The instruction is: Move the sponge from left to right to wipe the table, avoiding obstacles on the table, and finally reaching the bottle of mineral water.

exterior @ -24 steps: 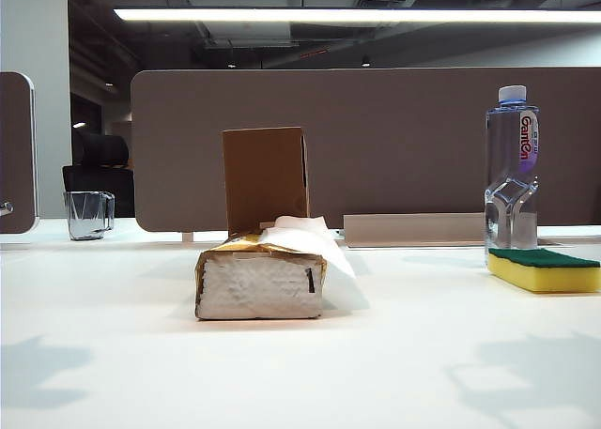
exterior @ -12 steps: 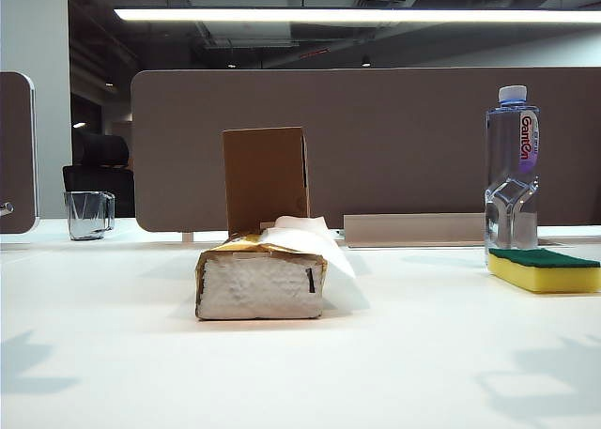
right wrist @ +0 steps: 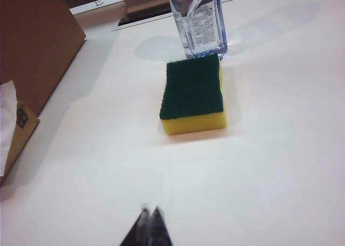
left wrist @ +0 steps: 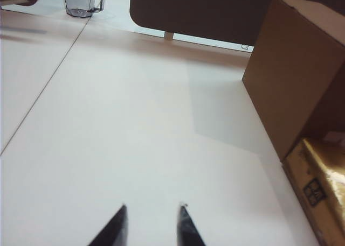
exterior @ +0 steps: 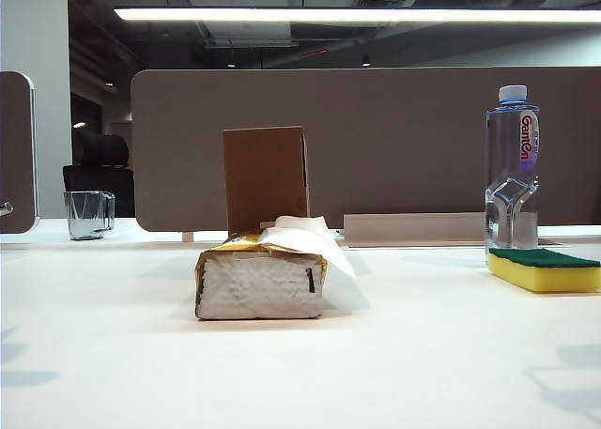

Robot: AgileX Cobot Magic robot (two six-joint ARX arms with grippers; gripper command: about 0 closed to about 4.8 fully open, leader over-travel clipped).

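On the white table (exterior: pixel 423 354), the sponge (right wrist: pixel 193 94) lies green side up against the bottle of mineral water (right wrist: pixel 197 21). Right gripper (right wrist: pixel 150 210) hovers short of it, tips together, empty. Left gripper (left wrist: pixel 152 211), fingertips slightly apart, hangs over bare tabletop beside the cardboard box (left wrist: pixel 296 68).

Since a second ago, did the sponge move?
No. The sponge sits in the same spot right in front of the bottle of mineral water.
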